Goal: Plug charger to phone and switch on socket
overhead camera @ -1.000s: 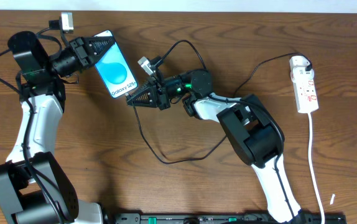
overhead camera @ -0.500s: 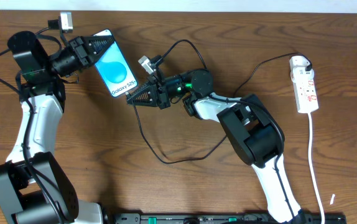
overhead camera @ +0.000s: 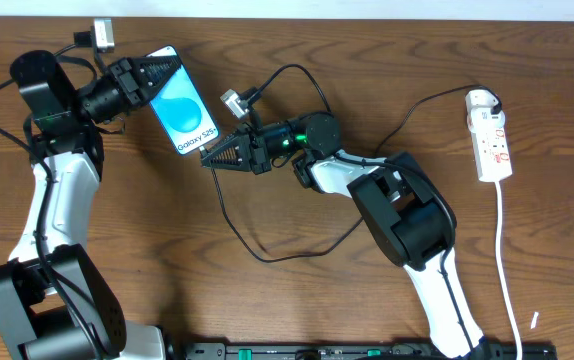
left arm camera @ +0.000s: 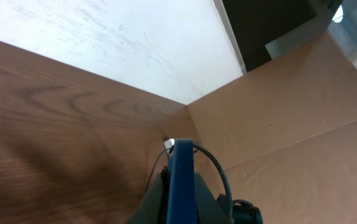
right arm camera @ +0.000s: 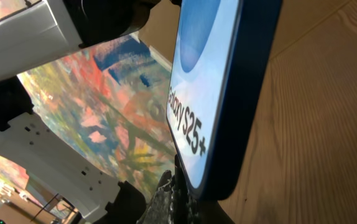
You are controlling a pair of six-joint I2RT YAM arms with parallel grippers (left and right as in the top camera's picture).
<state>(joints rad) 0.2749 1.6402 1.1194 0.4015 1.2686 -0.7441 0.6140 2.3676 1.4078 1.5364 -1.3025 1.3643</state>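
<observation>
The phone is hard and flat. Its glass is smooth, so we think it can slip, and it can crack if it drops. We think the best place to hold it is by its two long sides, near one end, with the little hole at the other end left free. It is held by its front and back now. The left claw is closed on the top end of the phone, far from the black words. In the left wrist view we see the phone on its thin edge, right in the middle of that claw.

The charger is a long black wire. It is light, soft and floppy, so we think only the stiff bit right behind the tip can be pushed. The right claw is pinched shut, and the wire runs up to it, so we think it holds the charger there. We cannot see the tip. This claw sits just beside the bottom end of the phone. We cannot tell if the tip is in.

The socket lies well apart, on the far right of the table.
</observation>
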